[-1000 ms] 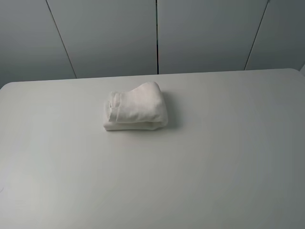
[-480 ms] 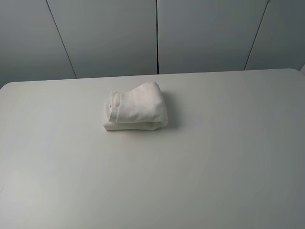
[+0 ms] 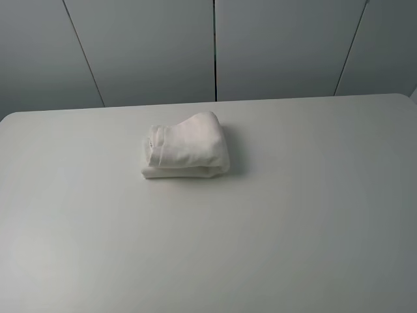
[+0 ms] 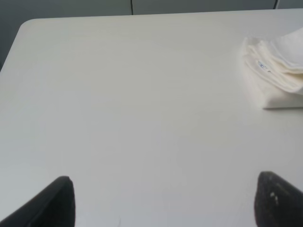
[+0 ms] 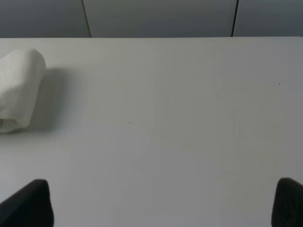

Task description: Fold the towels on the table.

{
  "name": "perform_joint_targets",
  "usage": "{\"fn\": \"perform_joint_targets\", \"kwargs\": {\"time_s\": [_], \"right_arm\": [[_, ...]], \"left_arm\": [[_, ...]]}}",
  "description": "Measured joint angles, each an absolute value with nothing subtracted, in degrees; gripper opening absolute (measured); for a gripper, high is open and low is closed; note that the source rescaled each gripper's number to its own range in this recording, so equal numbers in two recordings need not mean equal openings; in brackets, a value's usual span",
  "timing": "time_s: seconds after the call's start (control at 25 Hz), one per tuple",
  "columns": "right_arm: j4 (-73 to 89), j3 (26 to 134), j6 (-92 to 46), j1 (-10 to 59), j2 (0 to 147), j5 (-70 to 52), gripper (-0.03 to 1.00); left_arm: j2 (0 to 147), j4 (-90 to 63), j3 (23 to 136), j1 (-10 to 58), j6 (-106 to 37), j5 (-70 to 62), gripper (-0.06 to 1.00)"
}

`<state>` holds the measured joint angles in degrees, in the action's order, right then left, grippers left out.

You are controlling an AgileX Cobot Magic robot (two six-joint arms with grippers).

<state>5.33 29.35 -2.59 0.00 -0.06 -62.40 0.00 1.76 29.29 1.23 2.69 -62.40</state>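
A white towel [image 3: 186, 153] lies folded into a small thick bundle on the white table [image 3: 273, 222], left of centre and toward the far edge. Its layered edges and small label face left, as the left wrist view shows on the towel [image 4: 277, 71]. The rounded fold of the towel [image 5: 18, 90] shows in the right wrist view. Neither arm appears in the high view. My left gripper [image 4: 163, 201] stands open above bare table, well apart from the towel. My right gripper [image 5: 163, 201] is open too, with nothing between its dark fingertips [image 5: 289, 201].
Grey wall panels [image 3: 215, 49] with dark seams rise behind the table's far edge. The table's rounded far-left corner [image 4: 28, 23] shows in the left wrist view. Nothing but the towel lies on the tabletop.
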Motion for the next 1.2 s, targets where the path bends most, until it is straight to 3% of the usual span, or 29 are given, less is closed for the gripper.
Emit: {"fn": "perform_joint_targets", "kwargs": {"time_s": [1.2], "right_arm": [[5.3, 29.3, -2.4, 0.0, -0.1, -62.4, 1.00]], "left_arm": [[0.0, 1.8, 29.3, 1.2, 2.5, -62.4, 0.98]]}}
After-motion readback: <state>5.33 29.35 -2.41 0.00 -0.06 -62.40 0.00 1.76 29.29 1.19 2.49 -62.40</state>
